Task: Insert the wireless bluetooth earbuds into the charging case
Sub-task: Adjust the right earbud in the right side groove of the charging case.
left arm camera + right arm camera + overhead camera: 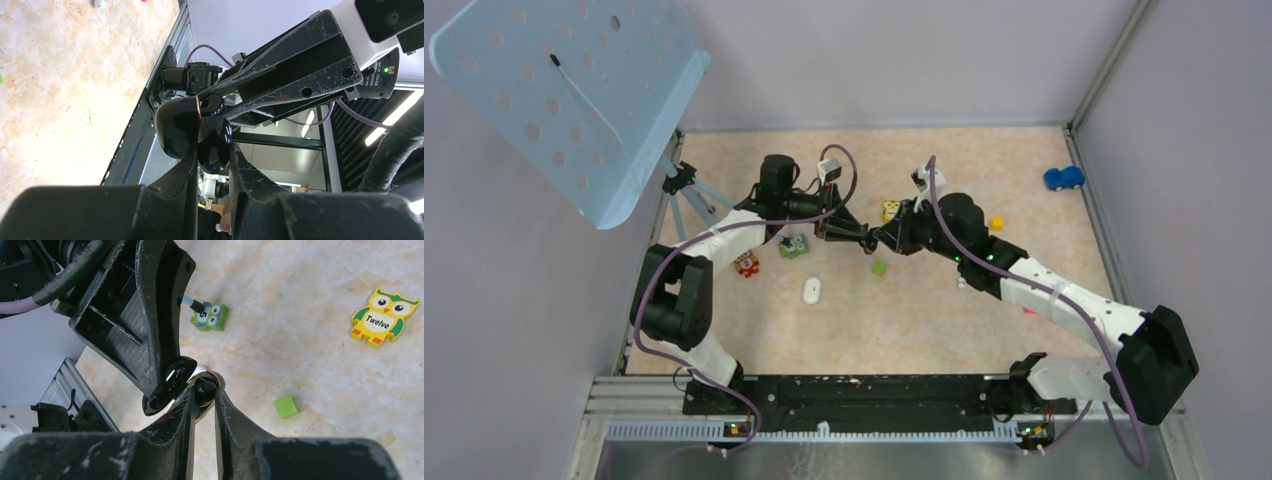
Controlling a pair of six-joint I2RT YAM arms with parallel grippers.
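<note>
Above the middle of the table my two grippers meet tip to tip. My left gripper (pixel 858 234) (pixel 213 150) is shut on the charging case (pixel 175 127) (pixel 165 385), a glossy black shell with a gold rim and its lid swung open. My right gripper (pixel 883 240) (pixel 204 393) is shut on one small black earbud (pixel 203 389), pressed against the open mouth of the case. In the left wrist view the right gripper's fingers (pixel 295 70) reach in from the upper right, and the earbud (pixel 212 104) shows at the case rim.
On the table under the grippers lie a green cube (pixel 879 268) (pixel 286 406), a white oval piece (pixel 812 290), a yellow owl tile (pixel 890 210) (pixel 382 317), a green owl tile (pixel 794 246) (pixel 211 316) and a red toy (pixel 746 264). A blue car (pixel 1063 178) sits far right. A blue perforated board (pixel 574 90) on a tripod stands at the left.
</note>
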